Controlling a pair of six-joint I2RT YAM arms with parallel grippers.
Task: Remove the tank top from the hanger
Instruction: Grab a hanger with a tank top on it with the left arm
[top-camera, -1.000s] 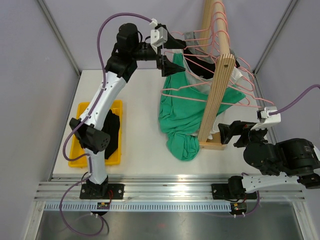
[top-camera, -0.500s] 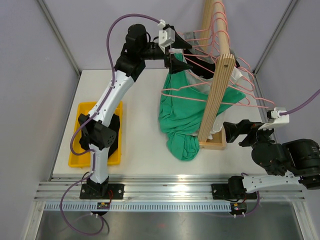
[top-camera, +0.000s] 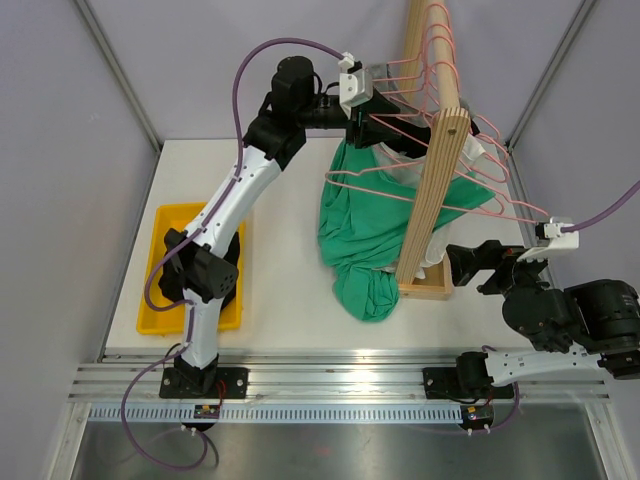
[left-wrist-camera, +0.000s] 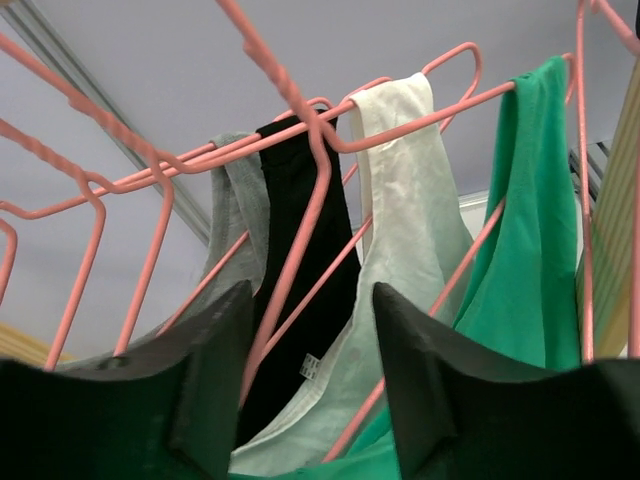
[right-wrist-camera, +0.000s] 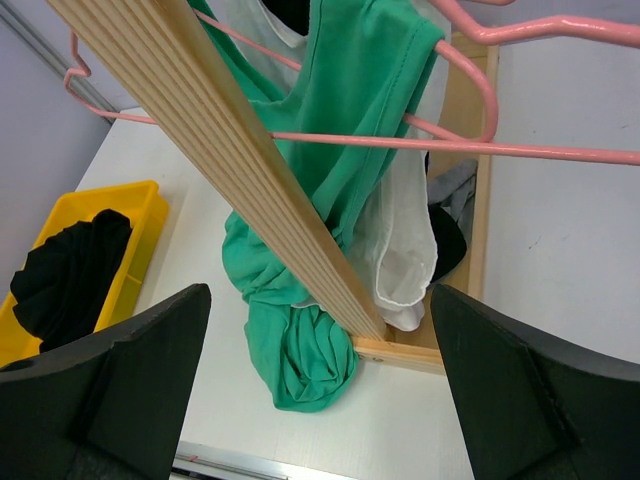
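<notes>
**Green tank top** (top-camera: 365, 225) hung on a pink hanger (right-wrist-camera: 500, 148), nearest of a row of garments on the wooden rack (top-camera: 440, 170). A strap passes over the hanger's arm and the body drops down the left side of the rack. The lower part is bunched in a heap on the bench (top-camera: 280, 260), against the rack's foot.

**Other garments**, each on a pink hanger of its own: white top (left-wrist-camera: 410, 200), black top (left-wrist-camera: 285, 170), grey top (left-wrist-camera: 235, 215) (order as read in the left wrist view, from the green strap leftward).

**Left hand** (left-wrist-camera: 312, 300) raised among the hangers on the left side of the rack, above the green fabric. Its fingers stand apart, with one pink hanger wire (left-wrist-camera: 298, 235) running up through the gap. The wire passes close by one finger and clear of the other, so it is not clamped.

**Right hand** (right-wrist-camera: 315, 295) raised at the right of the rack and pointing towards it. Its fingers are spread wide, hold nothing and stay apart from the green fabric.

**Yellow bin** (right-wrist-camera: 140, 210) at the left edge of the bench, with a black cloth (right-wrist-camera: 65, 270) lying in it
</notes>
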